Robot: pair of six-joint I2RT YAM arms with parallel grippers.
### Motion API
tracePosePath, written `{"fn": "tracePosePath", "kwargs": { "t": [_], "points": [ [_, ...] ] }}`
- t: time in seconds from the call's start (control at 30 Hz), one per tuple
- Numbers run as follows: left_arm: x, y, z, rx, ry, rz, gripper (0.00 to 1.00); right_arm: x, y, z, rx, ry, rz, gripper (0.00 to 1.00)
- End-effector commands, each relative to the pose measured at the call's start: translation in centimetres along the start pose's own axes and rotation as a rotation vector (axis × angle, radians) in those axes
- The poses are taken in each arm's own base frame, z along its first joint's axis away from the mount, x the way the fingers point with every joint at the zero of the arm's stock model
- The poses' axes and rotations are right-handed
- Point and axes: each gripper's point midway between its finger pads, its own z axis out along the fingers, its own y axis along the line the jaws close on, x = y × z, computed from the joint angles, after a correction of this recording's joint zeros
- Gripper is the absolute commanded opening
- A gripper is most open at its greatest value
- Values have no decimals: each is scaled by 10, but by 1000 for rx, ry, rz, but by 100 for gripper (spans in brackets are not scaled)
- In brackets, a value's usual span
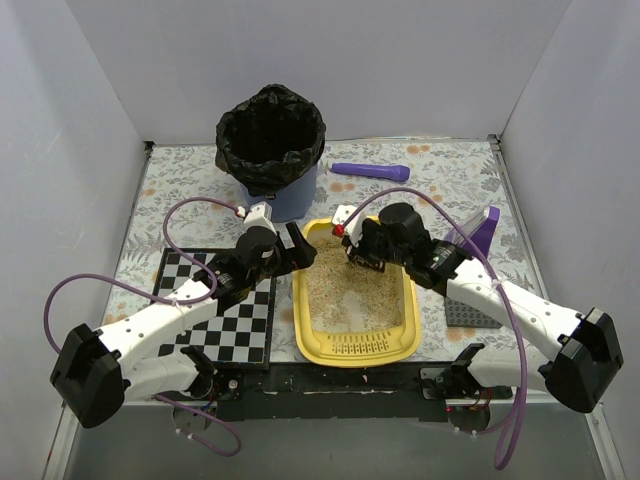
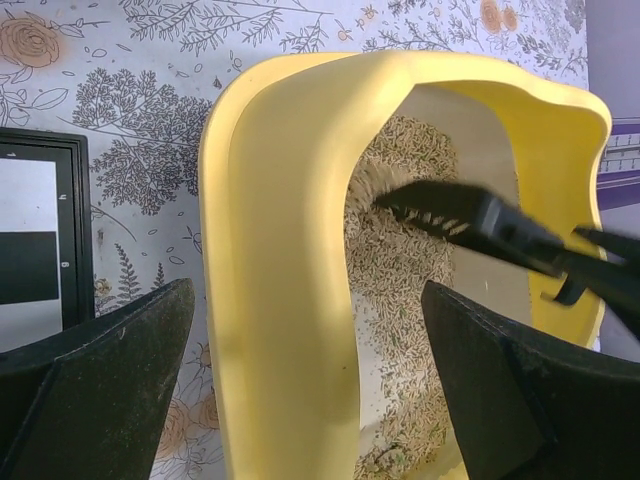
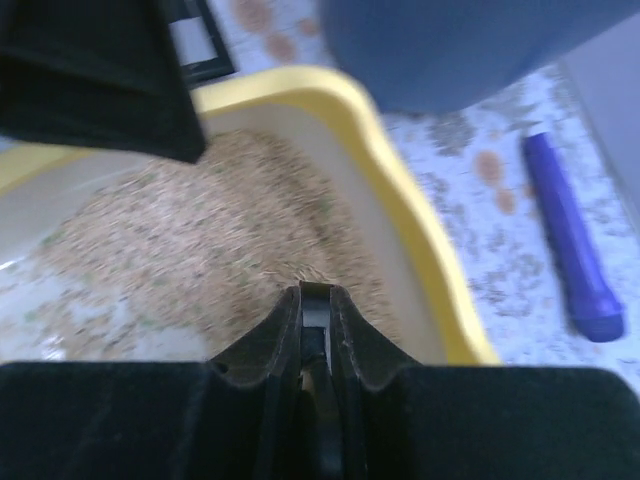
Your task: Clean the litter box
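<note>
The yellow litter box (image 1: 405, 330) lies in the middle of the table with beige litter (image 1: 350, 290) in it and its slotted strip at the near end. My left gripper (image 1: 296, 250) is open and straddles the box's far-left wall (image 2: 290, 300), one finger (image 2: 110, 390) outside and one finger (image 2: 520, 390) inside, neither touching it. My right gripper (image 1: 362, 250) is over the far end of the box, shut on the handle of the black slotted scoop (image 2: 450, 215). The scoop's head is beneath the gripper, away from the box's walls. In the right wrist view the gripper (image 3: 315, 310) is closed on the handle.
A blue bin with a black bag (image 1: 270, 150) stands just behind the box. A purple cylinder (image 1: 370, 172) lies to the bin's right. A checkered board (image 1: 225, 310) lies left of the box. A purple stand (image 1: 482, 232) and a grey pad (image 1: 470, 312) are on the right.
</note>
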Motion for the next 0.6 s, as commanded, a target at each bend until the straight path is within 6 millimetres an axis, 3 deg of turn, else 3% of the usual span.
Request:
{"fn": "tracePosePath", "kwargs": {
  "t": [0.0,0.17,0.3,0.47,0.57],
  "points": [
    [-21,-9,-15,28,-69,3,98,-64,-67,-21,296,-192,-92,1],
    [-19,-7,-15,24,-65,-4,98,-84,-63,-47,304,-295,-27,1],
    [-17,-9,-14,31,-55,-6,98,-77,-61,-59,334,-310,39,1],
    [-16,-11,-15,39,-48,-5,98,-65,-38,-50,241,-311,187,4],
    [-16,-11,-16,39,-48,-4,98,-58,-6,-39,64,-257,283,8]
  ]
}}
